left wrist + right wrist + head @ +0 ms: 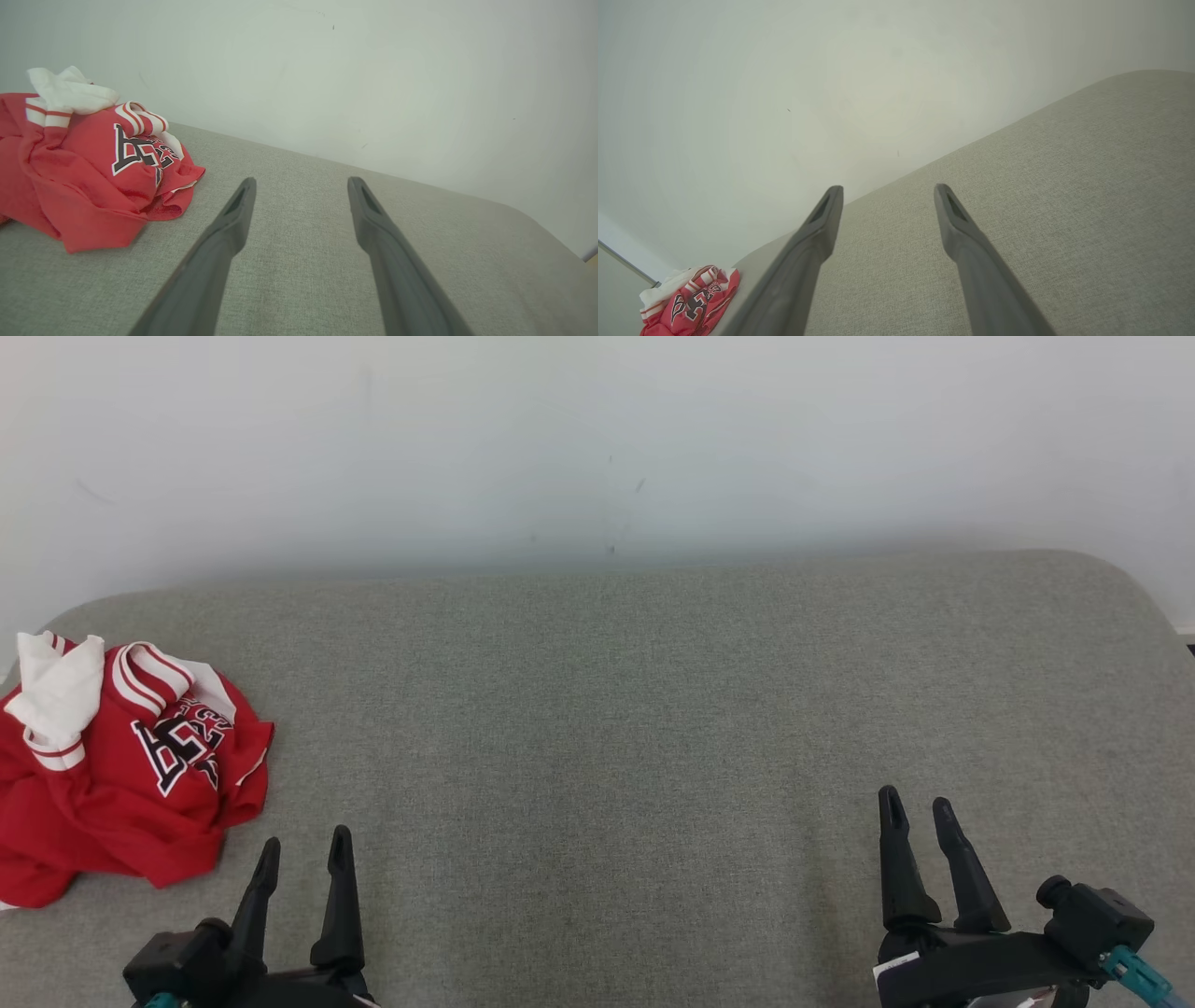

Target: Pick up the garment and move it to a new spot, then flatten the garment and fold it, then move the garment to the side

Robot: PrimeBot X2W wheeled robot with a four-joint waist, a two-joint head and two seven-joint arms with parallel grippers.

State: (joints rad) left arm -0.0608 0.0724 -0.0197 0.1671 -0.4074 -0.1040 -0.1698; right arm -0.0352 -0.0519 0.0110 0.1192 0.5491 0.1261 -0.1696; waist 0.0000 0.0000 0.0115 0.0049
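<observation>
A red garment [121,775] with white striped trim and black-and-white lettering lies crumpled at the far left of the grey fabric surface [616,709]. It also lies at the left of the left wrist view as the garment [88,172], and small at the lower left of the right wrist view as the garment [691,301]. My left gripper [303,845] hovers open just right of the garment, apart from it, nothing between its fingers [233,219]. My right gripper [920,803] stands open at the lower right, far from the garment, fingers [822,224] empty.
A pale wall [597,448] rises directly behind the surface's far edge. The surface has rounded back corners, and the garment lies close to its left edge. The wide grey stretch between the two grippers is bare fabric.
</observation>
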